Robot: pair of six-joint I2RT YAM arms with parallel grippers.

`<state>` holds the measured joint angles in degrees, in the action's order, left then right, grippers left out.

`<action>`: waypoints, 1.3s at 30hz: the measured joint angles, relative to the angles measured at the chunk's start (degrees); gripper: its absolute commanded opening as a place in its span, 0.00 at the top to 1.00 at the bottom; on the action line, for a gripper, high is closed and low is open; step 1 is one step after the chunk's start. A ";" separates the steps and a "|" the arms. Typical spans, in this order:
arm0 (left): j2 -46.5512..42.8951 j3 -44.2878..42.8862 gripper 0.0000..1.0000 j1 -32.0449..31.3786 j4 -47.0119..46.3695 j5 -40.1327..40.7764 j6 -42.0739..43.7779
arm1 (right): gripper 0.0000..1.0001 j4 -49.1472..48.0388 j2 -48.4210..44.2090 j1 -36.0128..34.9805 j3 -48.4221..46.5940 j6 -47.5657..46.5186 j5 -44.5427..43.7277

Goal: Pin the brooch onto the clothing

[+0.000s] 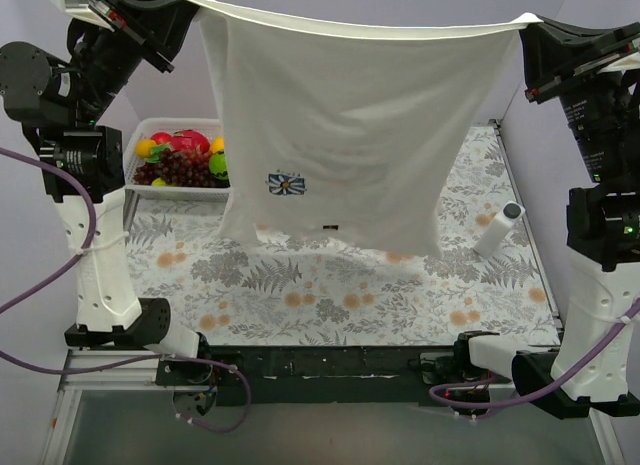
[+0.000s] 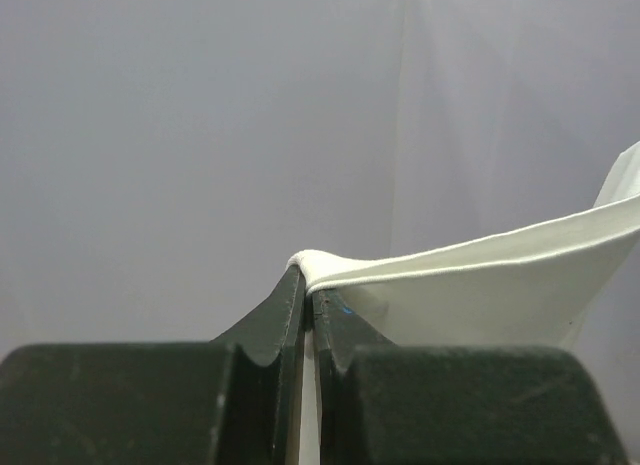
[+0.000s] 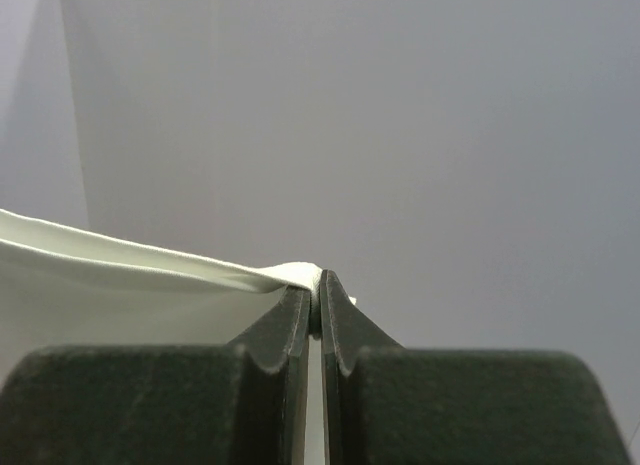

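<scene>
Shirt (image 1: 340,115) hangs by two corners
Light, limp cloth; left gripper (image 2: 309,285) at 11 o'clock, right gripper (image 3: 317,287) at 1, each pinching a top corner.

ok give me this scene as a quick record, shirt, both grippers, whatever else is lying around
shirt: white T-shirt, hung spread between both arms
emblem: blue-and-white flower emblem, facing the top camera
left gripper: shut on the T-shirt's top edge
right gripper: shut on the T-shirt's top edge
also there: white basket of fruit at left, white tube at right
</scene>
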<state>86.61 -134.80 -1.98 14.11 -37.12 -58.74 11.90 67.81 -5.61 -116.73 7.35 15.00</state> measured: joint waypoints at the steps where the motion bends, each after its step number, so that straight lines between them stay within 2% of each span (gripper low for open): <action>1: -0.55 0.00 1.00 0.00 -0.02 -0.24 0.04 | 0.99 -0.11 -0.35 0.00 0.02 0.00 0.11; 7: -0.72 0.44 1.00 0.00 -0.63 -0.35 0.02 | 0.99 -1.14 -1.18 0.00 2.12 -0.70 -0.74; 12: 4.13 0.83 1.00 0.00 -0.63 0.04 -0.31 | 0.99 -1.97 1.57 0.00 3.69 -1.79 -2.80; 15: 9.07 0.59 1.00 0.00 -0.61 0.42 -1.36 | 0.99 -1.55 6.16 0.02 2.97 -2.05 -3.61; 20: 18.16 -0.57 1.00 0.37 -1.49 2.29 -6.69 | 0.99 2.47 20.06 0.04 -6.34 -1.11 -4.24; 24: 22.73 -1.66 1.00 0.92 -4.22 3.89 -13.16 | 0.99 4.59 24.11 0.02 -7.02 0.04 -4.17; 31: 22.77 -3.28 1.00 1.01 -10.93 5.68 -19.12 | 0.99 3.72 20.22 0.00 -8.11 0.22 -4.24; 39: 15.76 -2.16 1.00 1.01 -12.50 5.99 -19.02 | 0.99 -1.53 11.23 -0.02 -6.49 1.42 -3.02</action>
<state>102.37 -136.97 -0.97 1.61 -31.14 -77.76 10.37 79.05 -5.63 -123.22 8.78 11.99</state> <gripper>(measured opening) 0.021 0.096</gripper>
